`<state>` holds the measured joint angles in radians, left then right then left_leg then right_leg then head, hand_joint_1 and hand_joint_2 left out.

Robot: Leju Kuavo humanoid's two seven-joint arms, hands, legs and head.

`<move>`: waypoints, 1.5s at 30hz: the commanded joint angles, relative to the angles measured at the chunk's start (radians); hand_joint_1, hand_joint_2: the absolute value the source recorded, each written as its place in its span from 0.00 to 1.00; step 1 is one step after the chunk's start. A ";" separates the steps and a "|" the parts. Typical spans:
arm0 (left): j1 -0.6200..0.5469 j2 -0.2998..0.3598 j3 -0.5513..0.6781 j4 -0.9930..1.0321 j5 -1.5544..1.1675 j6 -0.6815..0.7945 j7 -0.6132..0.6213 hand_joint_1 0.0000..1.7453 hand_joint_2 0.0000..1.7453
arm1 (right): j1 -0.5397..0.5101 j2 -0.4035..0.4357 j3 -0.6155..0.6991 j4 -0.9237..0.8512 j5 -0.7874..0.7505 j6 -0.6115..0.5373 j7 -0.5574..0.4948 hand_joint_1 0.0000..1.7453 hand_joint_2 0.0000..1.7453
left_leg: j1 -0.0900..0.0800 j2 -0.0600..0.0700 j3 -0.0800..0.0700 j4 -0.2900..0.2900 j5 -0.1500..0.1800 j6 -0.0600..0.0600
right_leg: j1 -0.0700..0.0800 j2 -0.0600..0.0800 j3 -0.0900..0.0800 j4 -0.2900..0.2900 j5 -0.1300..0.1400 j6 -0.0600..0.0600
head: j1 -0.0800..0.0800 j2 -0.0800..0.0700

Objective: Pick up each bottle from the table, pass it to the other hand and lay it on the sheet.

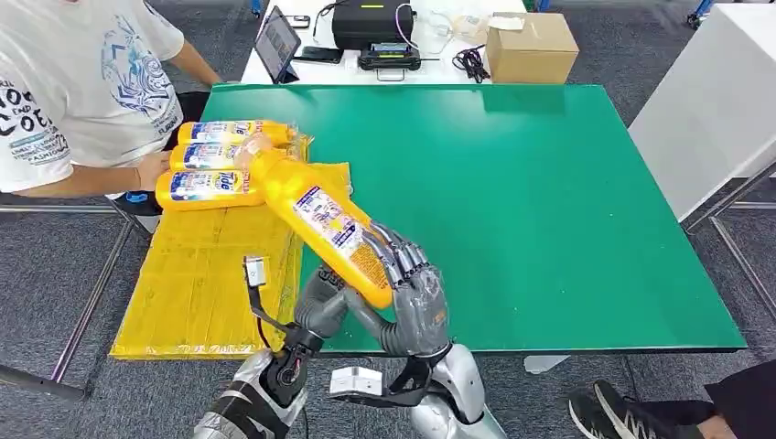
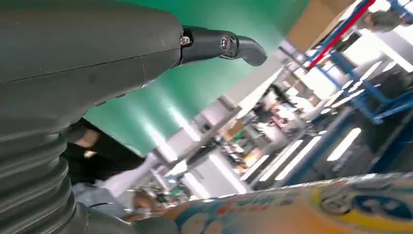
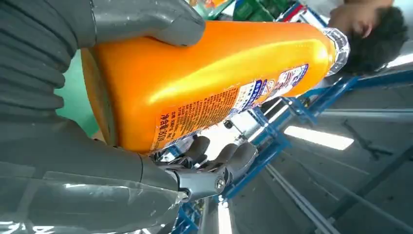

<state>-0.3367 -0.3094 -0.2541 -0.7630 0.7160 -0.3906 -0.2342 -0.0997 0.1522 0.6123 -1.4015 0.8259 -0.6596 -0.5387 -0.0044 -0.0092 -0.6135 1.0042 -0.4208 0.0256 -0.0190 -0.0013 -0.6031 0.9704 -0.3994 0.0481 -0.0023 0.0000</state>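
A yellow-orange detergent bottle [image 1: 329,224] [image 3: 219,73] is in the air over the near left part of the green table [image 1: 549,201], tilted with its cap toward the far left. My right hand [image 1: 416,297] [image 3: 97,165] grips its base, thumb on one side and fingers on the other. My left hand [image 1: 322,306] [image 2: 87,63] sits just under the bottle's lower half with its fingers apart; the bottle [image 2: 316,209] passes beside it. Three more bottles [image 1: 206,187] lie side by side at the far end of the yellow sheet [image 1: 201,283].
A person in a white T-shirt [image 1: 73,91] sits at the far left with a hand by the laid bottles. Behind the green table stand a cardboard box [image 1: 531,46], a tablet [image 1: 277,41] and a black case [image 1: 371,23]. A white table [image 1: 714,110] is at the right.
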 commanded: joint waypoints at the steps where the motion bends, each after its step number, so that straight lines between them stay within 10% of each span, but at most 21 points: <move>1: -0.026 0.002 0.097 -0.001 0.038 -0.018 -0.007 0.00 1.00 | -0.046 -0.042 0.060 0.083 -0.001 0.047 0.011 1.00 1.00 | 0.001 0.002 0.004 -0.001 -0.001 -0.001 | 0.001 0.001 0.004 -0.001 -0.001 -0.001 | 0.000 0.000; 45: 0.140 0.044 0.051 -0.253 0.051 0.029 0.079 0.00 1.00 | -0.020 -0.025 -0.026 0.187 0.018 0.109 0.042 1.00 1.00 | 0.001 0.001 0.003 -0.001 -0.001 -0.001 | 0.001 0.001 0.003 -0.001 -0.001 -0.002 | 0.000 0.000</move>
<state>-0.2225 -0.3056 -0.1316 -0.9575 0.7652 -0.3632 -0.1778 -0.1101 0.1324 0.6096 -1.2962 0.8473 -0.5528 -0.4932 -0.0045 -0.0092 -0.6138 1.0042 -0.4210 0.0256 -0.0192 -0.0013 -0.6034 0.9703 -0.3995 0.0481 -0.0023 0.0000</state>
